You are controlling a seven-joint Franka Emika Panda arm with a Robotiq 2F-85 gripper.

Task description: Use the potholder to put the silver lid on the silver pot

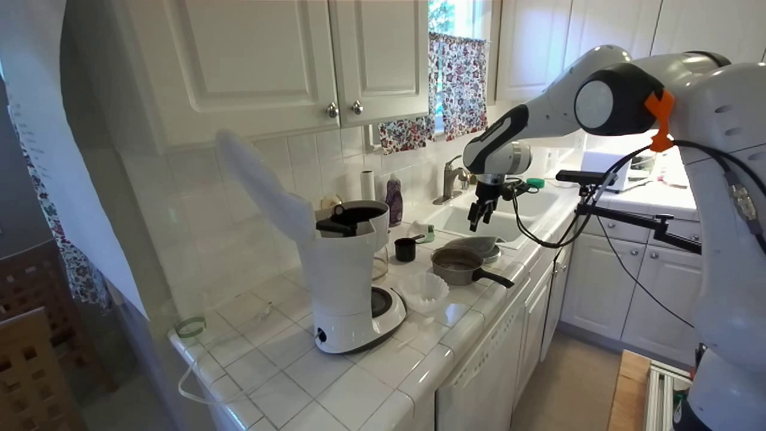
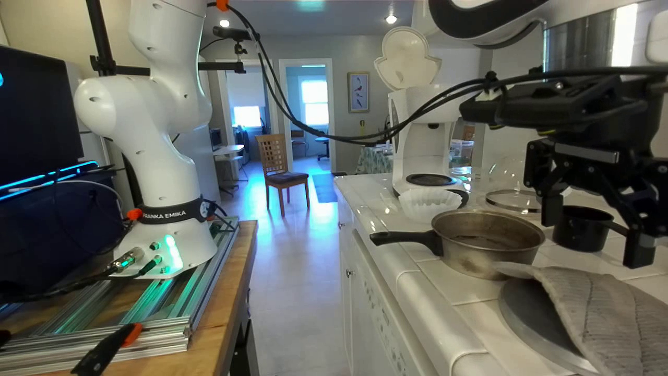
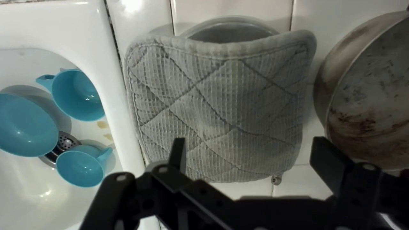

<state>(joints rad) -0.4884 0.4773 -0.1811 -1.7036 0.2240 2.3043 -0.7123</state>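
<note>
The silver lid (image 3: 228, 32) lies on the tiled counter, mostly covered by the grey quilted potholder (image 3: 214, 105). Its edge also shows in both exterior views (image 2: 532, 324) (image 1: 493, 257). The potholder (image 2: 605, 313) drapes loosely over it. The silver pot (image 2: 485, 256) stands uncovered beside the lid, with its dark handle over the counter's front edge; it also shows in an exterior view (image 1: 458, 269) and at the right of the wrist view (image 3: 367, 92). My gripper (image 3: 249, 140) is open and empty above the potholder, apart from it.
The sink (image 3: 118, 127) with teal cups (image 3: 78, 95) borders the potholder. A black measuring cup (image 2: 582, 230) stands behind the pot. A paper coffee filter (image 1: 423, 293) and the white coffee maker (image 1: 344, 287) stand on the pot's far side from the sink. A soap bottle (image 1: 394, 200) stands by the wall.
</note>
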